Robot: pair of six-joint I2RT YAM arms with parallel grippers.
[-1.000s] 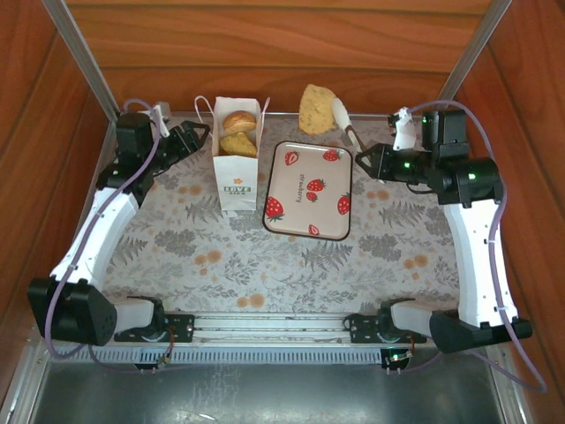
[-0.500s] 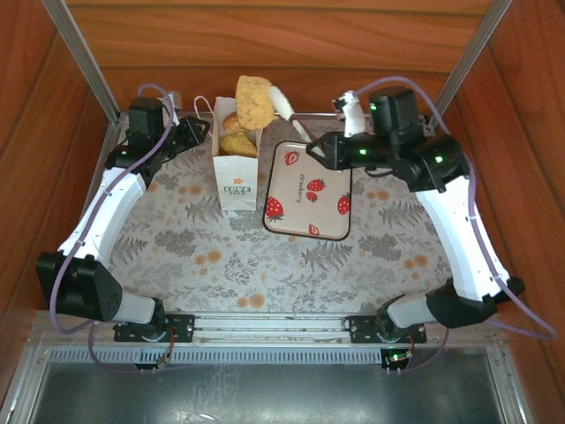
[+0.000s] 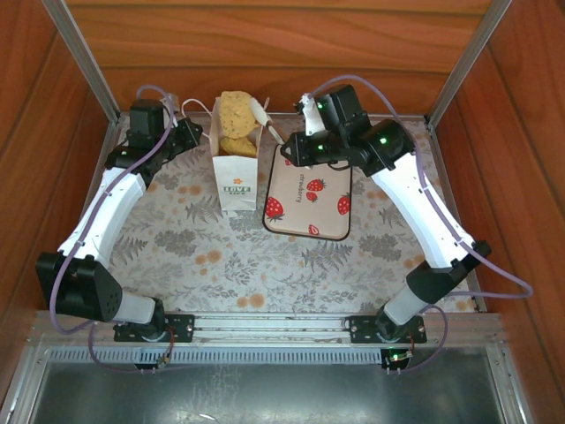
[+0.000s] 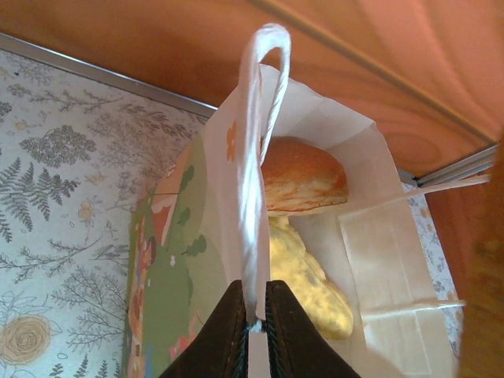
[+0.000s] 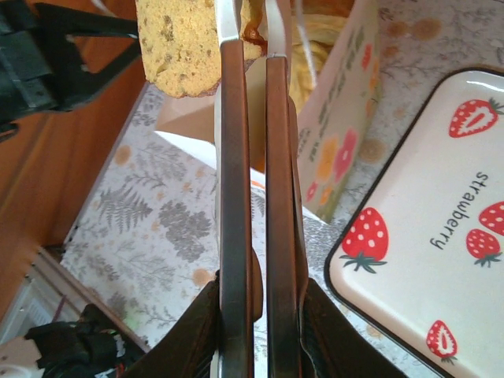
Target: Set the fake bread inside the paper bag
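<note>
Bread (image 3: 233,110) hung right over the mouth of the paper bag (image 3: 237,177), right gripper (image 3: 262,115) clenched on tongs gripping one edge of it, presumably so it could drop straight in. Left gripper (image 4: 252,311) pinched a loop handle (image 4: 256,118), likely to keep the bag upright and open. Two pastries (image 4: 303,177) sat inside already. Strawberry tray (image 3: 296,212) lay just beside the bag.

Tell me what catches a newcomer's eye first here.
The right gripper holds a speckled yellow bread slice with tongs over the open paper bag at the table's far side, two pastries already inside. The left gripper pinches the bag's handle; a strawberry-print tray lies beside it.
</note>
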